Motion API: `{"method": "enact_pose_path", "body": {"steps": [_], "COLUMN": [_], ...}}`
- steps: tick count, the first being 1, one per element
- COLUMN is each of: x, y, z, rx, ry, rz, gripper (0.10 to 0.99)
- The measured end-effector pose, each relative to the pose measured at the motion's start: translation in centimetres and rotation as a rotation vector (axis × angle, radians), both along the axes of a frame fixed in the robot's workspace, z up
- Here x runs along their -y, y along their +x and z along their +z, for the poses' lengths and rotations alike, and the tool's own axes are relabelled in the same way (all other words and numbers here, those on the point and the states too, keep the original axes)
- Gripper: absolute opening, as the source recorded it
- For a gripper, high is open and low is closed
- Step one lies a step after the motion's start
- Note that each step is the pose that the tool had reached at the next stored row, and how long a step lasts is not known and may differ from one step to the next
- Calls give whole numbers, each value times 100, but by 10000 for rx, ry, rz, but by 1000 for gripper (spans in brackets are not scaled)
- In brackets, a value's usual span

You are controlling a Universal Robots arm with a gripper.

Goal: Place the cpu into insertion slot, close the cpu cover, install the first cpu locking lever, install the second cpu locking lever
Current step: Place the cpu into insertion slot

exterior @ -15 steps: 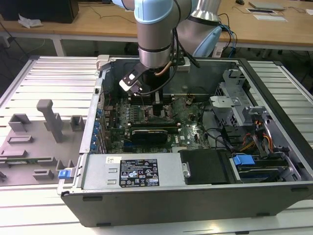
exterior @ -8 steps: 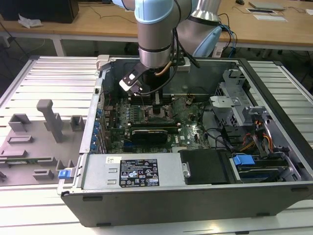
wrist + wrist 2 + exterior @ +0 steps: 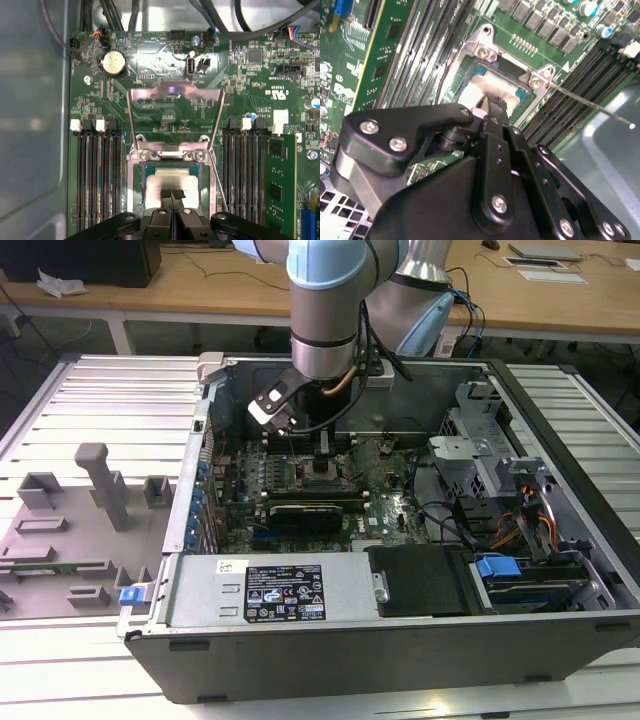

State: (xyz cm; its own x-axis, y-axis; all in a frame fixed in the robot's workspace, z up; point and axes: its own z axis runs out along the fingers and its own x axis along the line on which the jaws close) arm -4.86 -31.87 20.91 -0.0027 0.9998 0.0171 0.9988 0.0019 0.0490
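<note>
Silvery-grey cpu [image 3: 172, 179] flat inside the insertion slot [image 3: 146, 172] on the green motherboard [image 3: 150, 55], straight beneath the end effector [image 3: 172, 194]. Black fingertips [image 3: 166, 193] pressed together with no gap, resting on or just above the chip's top near one edge; actual contact hard to confirm. Nothing pinched. Cpu cover [image 3: 175, 91] swung up and open, standing on its hinge at the slot side away from the fingertips, with bare board showing through its cut-out centre. Thin locking lever [image 3: 590, 102] loose, slanting away from a slot corner, not latched. Seen in the exterior view, reaching straight down into the open computer case [image 3: 400, 640], about mid-board. By judgement: chip seated, cover and levers not yet done.
</note>
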Motion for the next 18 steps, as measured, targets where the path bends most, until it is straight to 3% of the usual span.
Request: {"method": "enact_pose_path", "body": {"steps": [4, 6, 11, 14, 18], "x": [-1, -1, -1, 0, -1], "y": [0, 0, 0, 0, 0], "z": [62, 180, 395, 479, 496], "rx": [1, 0, 0, -1, 2], "ry": [-2, -4, -25, -73, -91], "rz": [-2, -1, -1, -1, -1], "gripper": [106, 106, 106, 106, 106]}}
